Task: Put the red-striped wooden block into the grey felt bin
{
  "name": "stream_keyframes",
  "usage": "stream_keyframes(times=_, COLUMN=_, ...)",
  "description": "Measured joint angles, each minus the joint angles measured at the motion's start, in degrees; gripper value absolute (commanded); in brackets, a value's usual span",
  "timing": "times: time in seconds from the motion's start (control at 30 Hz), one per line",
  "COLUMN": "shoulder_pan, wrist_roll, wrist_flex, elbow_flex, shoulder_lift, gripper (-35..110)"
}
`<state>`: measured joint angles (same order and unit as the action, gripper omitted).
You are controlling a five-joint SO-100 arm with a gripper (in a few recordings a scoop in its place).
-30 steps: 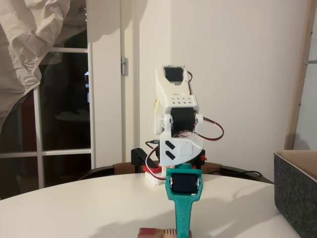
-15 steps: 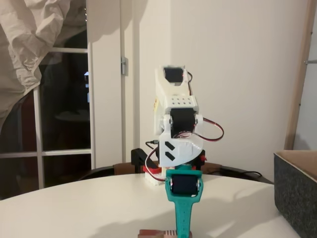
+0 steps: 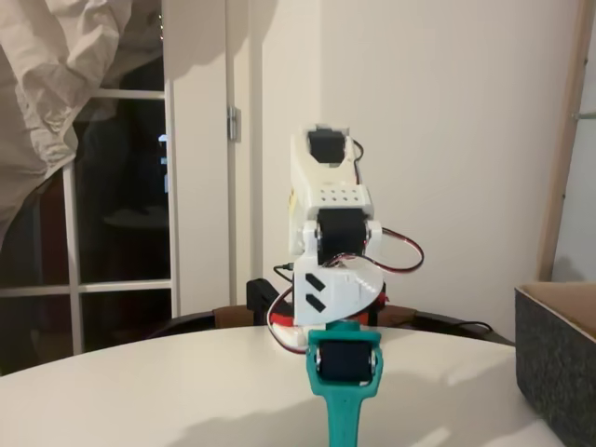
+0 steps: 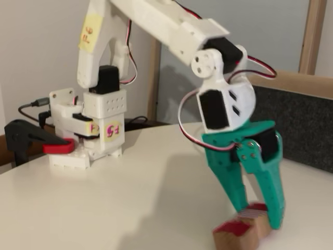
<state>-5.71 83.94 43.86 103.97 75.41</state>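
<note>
In a fixed view the lower frame edge cuts off the end effector (image 3: 341, 438), so its tips and anything under them are hidden. In the other fixed view the end effector (image 4: 257, 216) is blurred; its two teal plastic fingers (image 4: 231, 182) taper downward and straddle the block (image 4: 240, 233), one on each side, but whether they are pressing it I cannot tell. The block lies on the smooth white counter (image 4: 130, 192), a small squared piece of pale wood with a red striped top. The bin (image 3: 559, 358), cut off at the right edge, has dark speckled felt walls and a tan inner face.
</note>
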Motion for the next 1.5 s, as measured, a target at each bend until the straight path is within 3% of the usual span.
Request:
stream_keyframes(times=0.83, shoulder_pan=2.5, wrist_roll=-2.7, wrist_flex=0.5, elbow_flex=-6.6, shoulder_lift=16.9, gripper=4)
stream_keyframes(times=1.1, shoulder_pan=12.0, wrist_roll=-3.4, wrist_flex=0.5, elbow_flex=-11.5, shoulder_lift=24.6, gripper=4)
stream_keyframes(times=1.5, shoulder_pan=41.7, wrist_roll=-11.3, wrist_flex=0.5, elbow_flex=-12.2, shoulder_lift=30.7, gripper=2)
